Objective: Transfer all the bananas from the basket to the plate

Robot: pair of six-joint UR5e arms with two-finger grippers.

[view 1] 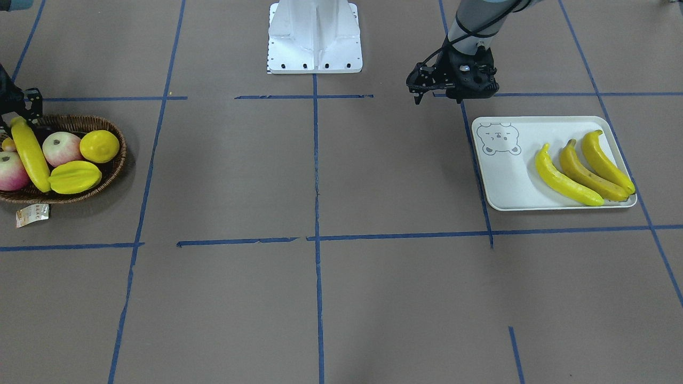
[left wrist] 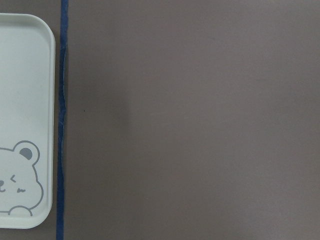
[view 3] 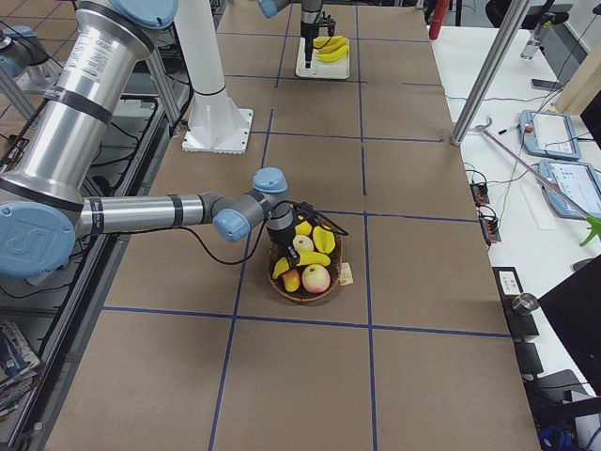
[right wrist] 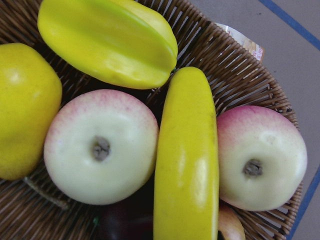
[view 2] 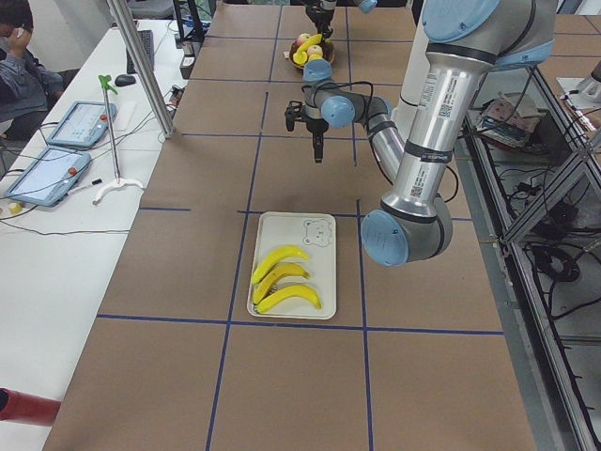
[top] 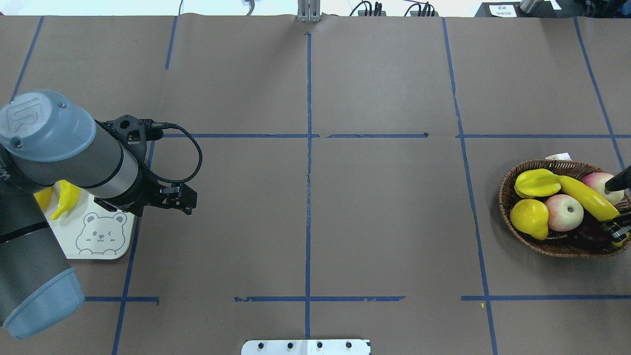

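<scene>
Standing beside the brown counter [view 1: 320, 298], one sees the plate [view 1: 501, 181] on the robot's left side and the basket [view 1: 121, 154] on its right, well apart. Three bananas lie side by side across the plate's end away from its bear print: a bright yellow one [view 1: 565, 177], a darker speckled one [view 1: 589, 172] between, and another yellow one [view 1: 605, 160]. The fourth banana [view 1: 29, 154] lies in the basket, wedged between two pink-and-cream apples [view 1: 61, 148] [view 1: 10, 172], with a starfruit [view 1: 74, 177] touching its far end and a lemon [view 1: 100, 145] beyond. The right tool [top: 617, 206] hangs over the basket at the banana's near end, its fingers closed on either side of the fruit and clamped on it. The left tool [view 1: 437, 95] points down over bare counter just beside the plate's bear-print corner, fingers apart and holding nothing. A paper tag [view 1: 32, 214] rests on the counter at the basket's rim.
</scene>
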